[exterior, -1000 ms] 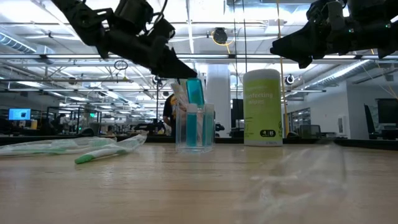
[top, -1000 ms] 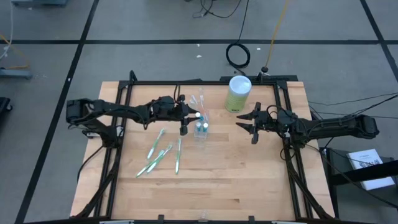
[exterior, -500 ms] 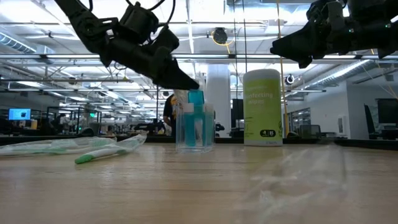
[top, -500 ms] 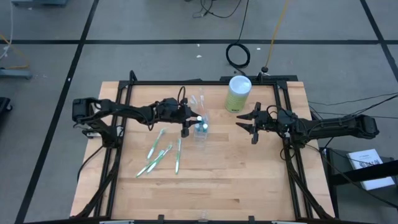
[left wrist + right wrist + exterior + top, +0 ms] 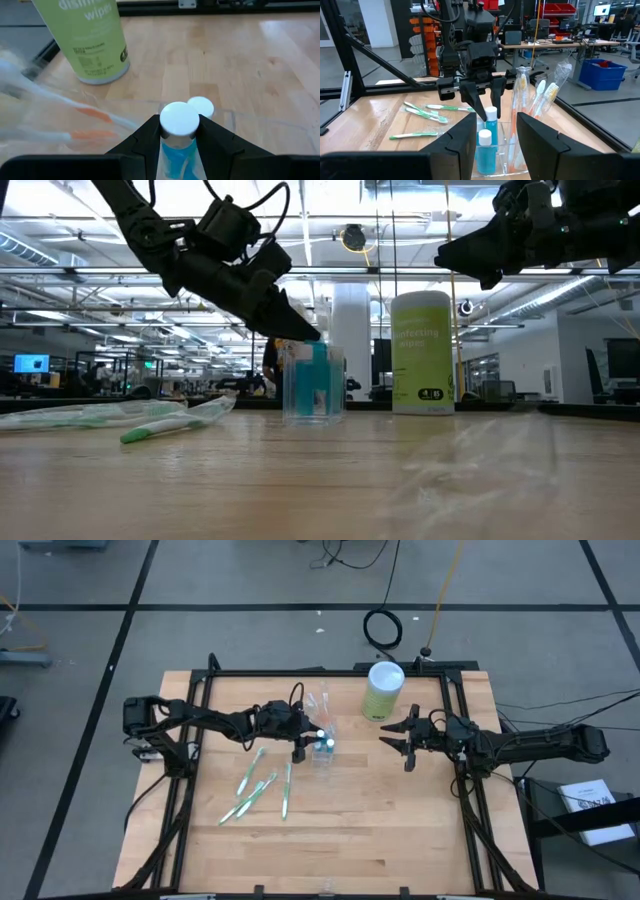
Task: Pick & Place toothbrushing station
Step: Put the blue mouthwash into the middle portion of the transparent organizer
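Note:
A clear plastic cup (image 5: 325, 748) stands mid-table; it also shows in the low view (image 5: 313, 385). A white-capped blue tube (image 5: 484, 145) stands in it. My left gripper (image 5: 308, 743) is shut on a second blue tube (image 5: 179, 145) whose lower part is inside the cup. Orange-white toothbrushes (image 5: 522, 95) in clear wrappers stand in the far part of the cup. Several green-white toothbrushes (image 5: 260, 785) lie flat on the table to its left. My right gripper (image 5: 398, 743) is open and empty, right of the cup. My left gripper pinches the tube at its white cap (image 5: 179, 119) between its two fingers. The fingers (image 5: 479, 107) come slanting down from the table's left. The tube stands about upright, its body down in the cup beside the other tube; what its bottom rests on is hidden.
A lime-green canister (image 5: 383, 690) with a white lid stands at the far side, right of the cup; it also shows in the low view (image 5: 422, 352). Bare wood lies toward the near edge and between the cup and my right gripper.
My left gripper has gone down and a little toward the table's right, over the cup. The blue tube, first tilted above the cup's rim, now stands lowered inside the cup. My right gripper has kept still.

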Action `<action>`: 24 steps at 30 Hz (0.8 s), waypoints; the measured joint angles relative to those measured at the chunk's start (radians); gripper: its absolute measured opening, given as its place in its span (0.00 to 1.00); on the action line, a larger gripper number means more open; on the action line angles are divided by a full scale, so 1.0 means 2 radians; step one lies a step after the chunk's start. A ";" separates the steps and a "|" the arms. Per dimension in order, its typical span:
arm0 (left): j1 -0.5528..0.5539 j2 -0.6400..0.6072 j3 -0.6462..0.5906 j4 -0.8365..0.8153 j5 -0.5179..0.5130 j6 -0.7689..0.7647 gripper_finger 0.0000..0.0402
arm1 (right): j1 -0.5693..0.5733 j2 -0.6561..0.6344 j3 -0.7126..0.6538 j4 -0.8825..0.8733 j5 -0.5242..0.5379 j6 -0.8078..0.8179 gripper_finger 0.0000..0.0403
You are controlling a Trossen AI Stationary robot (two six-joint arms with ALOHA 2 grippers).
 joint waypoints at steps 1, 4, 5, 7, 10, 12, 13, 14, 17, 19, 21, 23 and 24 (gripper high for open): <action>0.000 0.001 0.000 0.001 0.000 0.000 0.29 | 0.000 0.000 0.000 0.000 0.000 0.000 0.32; 0.000 0.005 0.000 -0.001 0.000 0.000 0.29 | 0.000 0.000 0.000 0.000 0.000 0.000 0.32; 0.000 0.005 0.000 -0.001 0.000 -0.002 0.29 | 0.000 0.000 0.000 0.000 0.000 0.000 0.32; 0.000 0.007 0.000 0.004 0.001 -0.002 0.29 | 0.000 0.000 0.000 0.000 0.000 0.000 0.32; 0.000 0.010 0.000 0.001 0.001 -0.008 0.29 | 0.000 0.000 0.000 0.000 0.000 0.000 0.32; 0.000 0.015 0.000 0.005 0.001 -0.009 0.29 | 0.000 0.000 0.000 0.000 0.000 0.000 0.32; 0.000 0.016 0.000 0.006 0.001 -0.009 0.29 | 0.000 0.000 0.000 0.000 0.000 0.000 0.32; 0.000 0.016 0.000 0.005 0.001 -0.010 0.29 | 0.000 0.000 0.000 0.000 0.000 0.000 0.32; 0.000 0.016 0.000 0.005 0.001 -0.009 0.29 | 0.000 0.000 0.000 0.000 0.000 0.000 0.32; 0.000 0.016 0.000 0.006 0.001 -0.009 0.29 | 0.000 0.000 0.000 0.000 0.000 0.000 0.32; 0.000 0.016 0.000 0.006 0.001 -0.008 0.29 | 0.000 0.000 0.000 0.000 0.000 0.000 0.32; 0.000 0.016 0.000 0.006 0.001 -0.008 0.29 | 0.000 0.000 0.000 0.000 0.000 0.000 0.32; 0.000 0.016 0.000 0.006 0.001 -0.009 0.29 | 0.000 0.000 0.000 0.000 0.000 0.000 0.32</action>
